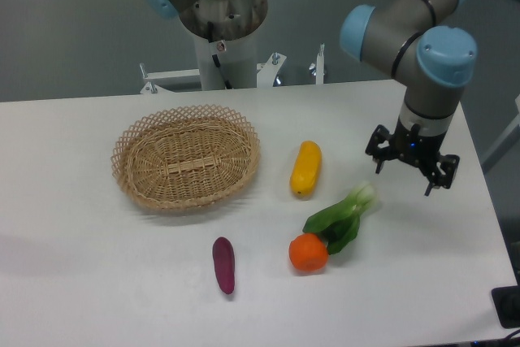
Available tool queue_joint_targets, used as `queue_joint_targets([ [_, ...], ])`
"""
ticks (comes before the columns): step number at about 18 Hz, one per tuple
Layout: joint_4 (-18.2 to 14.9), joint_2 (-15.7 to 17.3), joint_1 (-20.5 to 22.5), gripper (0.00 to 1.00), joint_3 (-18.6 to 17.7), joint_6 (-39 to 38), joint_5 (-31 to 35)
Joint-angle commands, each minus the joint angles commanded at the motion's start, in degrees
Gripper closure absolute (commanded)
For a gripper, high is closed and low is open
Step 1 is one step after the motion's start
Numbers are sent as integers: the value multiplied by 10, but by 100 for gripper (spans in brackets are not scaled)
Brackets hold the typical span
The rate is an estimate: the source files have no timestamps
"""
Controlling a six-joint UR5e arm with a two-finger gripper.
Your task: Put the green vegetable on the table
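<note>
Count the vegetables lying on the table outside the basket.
4. The yellow vegetable lies right of the basket; the green vegetable is below it, touching the orange one; the purple one lies nearest the front edge. The basket looks empty.

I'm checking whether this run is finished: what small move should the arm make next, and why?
Probably just lift the gripper up and away. The green vegetable already lies on the table, outside the basket, and the open gripper holds nothing.

White table (81, 282) with basket (185, 158), four vegetables.
</note>
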Motion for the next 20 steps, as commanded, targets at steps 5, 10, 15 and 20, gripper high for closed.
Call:
queue_joint_targets([
  [5,-18,-20,19,0,36,49,0],
  [10,-23,-36,27,0,54,63,6],
  [15,-22,-36,28,0,46,63,14],
  [20,-21,-36,28,0,45,63,14],
])
